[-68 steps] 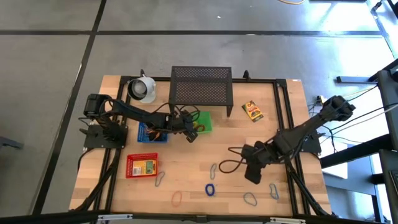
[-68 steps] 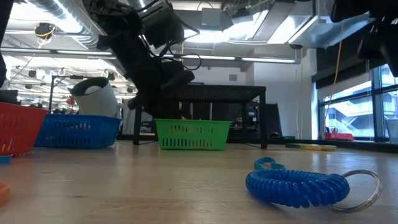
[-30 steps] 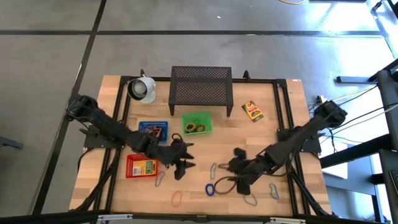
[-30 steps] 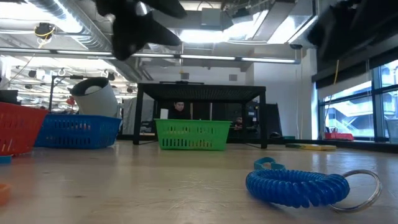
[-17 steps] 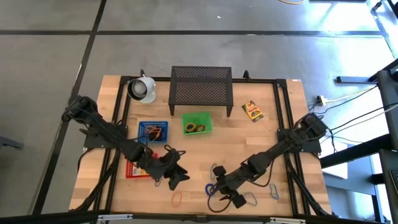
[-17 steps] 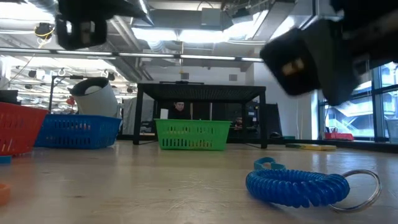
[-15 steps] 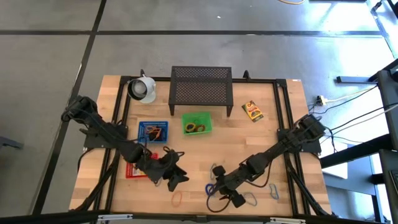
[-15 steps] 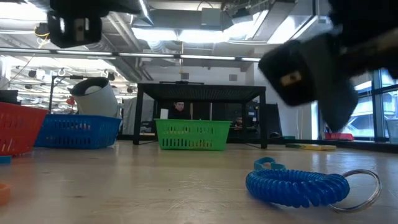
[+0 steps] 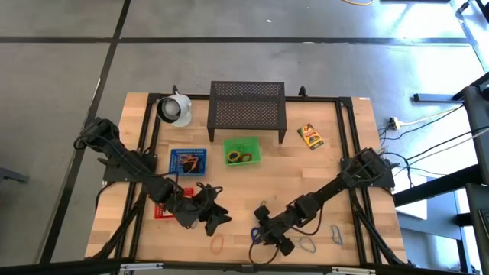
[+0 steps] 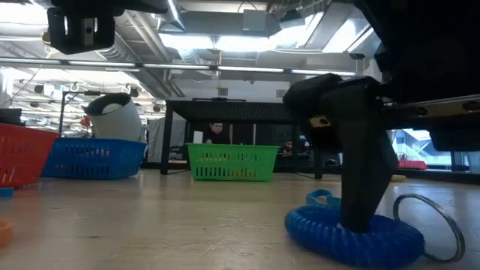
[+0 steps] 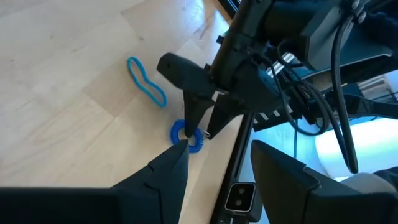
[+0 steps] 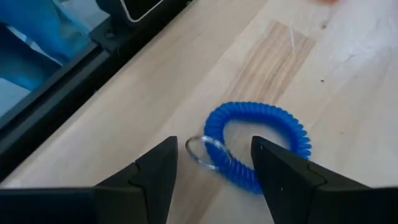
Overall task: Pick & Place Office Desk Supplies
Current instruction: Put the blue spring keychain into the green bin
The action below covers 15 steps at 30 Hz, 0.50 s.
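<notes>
High: right gripper (image 9: 262, 231) near front table edge (image 9: 252, 265), spread over blue coil (image 9: 256, 233); left gripper (image 9: 216, 219) spread, empty, red basket and orange band near it.
Low: one finger (image 10: 365, 187) touching coil (image 10: 352, 232).
R wrist: coil (image 12: 258, 143) between spread fingers, not gripped.

Glossy blue plastic coil (image 12: 261, 144) with metal ring (image 12: 203, 151) on matt wooden table (image 12: 298, 68).
</notes>
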Tool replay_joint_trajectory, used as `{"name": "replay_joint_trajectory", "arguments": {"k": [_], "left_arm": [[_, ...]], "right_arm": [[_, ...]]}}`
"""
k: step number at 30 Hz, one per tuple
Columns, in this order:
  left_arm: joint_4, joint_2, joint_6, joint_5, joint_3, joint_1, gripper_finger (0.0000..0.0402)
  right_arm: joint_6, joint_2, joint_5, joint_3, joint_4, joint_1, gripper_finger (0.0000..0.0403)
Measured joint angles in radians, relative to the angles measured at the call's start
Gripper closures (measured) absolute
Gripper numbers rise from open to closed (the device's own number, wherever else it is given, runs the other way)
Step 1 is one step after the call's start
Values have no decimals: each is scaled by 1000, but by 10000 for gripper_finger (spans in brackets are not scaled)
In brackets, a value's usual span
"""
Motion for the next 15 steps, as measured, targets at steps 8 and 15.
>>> {"name": "replay_joint_trajectory", "arguments": {"k": [8,15], "left_arm": [[-1,0,45,-1,0,4,233],[-1,0,95,-6,0,4,233]], "right_arm": [[110,13,4,35,-61,0,210],[190,12,18,35,-89,-1,291]]}}
